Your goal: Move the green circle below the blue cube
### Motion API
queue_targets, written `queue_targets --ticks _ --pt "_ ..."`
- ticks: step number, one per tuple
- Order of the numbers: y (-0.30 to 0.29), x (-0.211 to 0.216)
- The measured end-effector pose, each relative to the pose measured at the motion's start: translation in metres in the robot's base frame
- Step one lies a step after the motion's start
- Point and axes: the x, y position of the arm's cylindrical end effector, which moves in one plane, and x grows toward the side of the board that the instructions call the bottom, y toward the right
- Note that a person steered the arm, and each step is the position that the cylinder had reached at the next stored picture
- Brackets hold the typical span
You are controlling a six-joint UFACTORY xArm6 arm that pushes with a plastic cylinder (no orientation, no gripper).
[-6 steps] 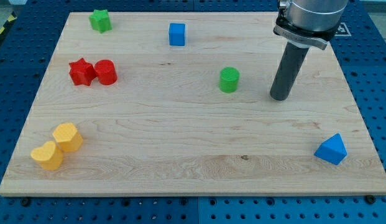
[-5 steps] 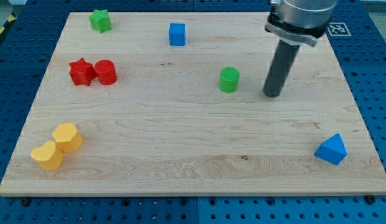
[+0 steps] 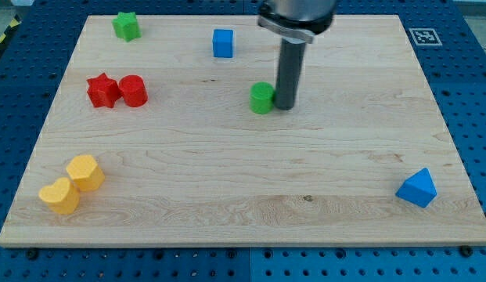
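Observation:
The green circle (image 3: 261, 98) stands on the wooden board near the middle, below and to the right of the blue cube (image 3: 222, 43), which sits near the view's top. My tip (image 3: 285, 105) touches the green circle's right side. The dark rod rises from there toward the view's top.
A green star (image 3: 126, 25) is at the top left. A red star (image 3: 102, 90) and a red cylinder (image 3: 134, 91) touch at the left. Two yellow blocks (image 3: 71, 184) lie at the bottom left. A blue triangle (image 3: 417, 188) is at the bottom right.
My tip has moved left across the board and reached the green circle. The green circle has slid left by a short way.

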Motion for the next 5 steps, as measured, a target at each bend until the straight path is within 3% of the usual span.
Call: queue_targets --ticks 5 --pt "-0.041 0.005"
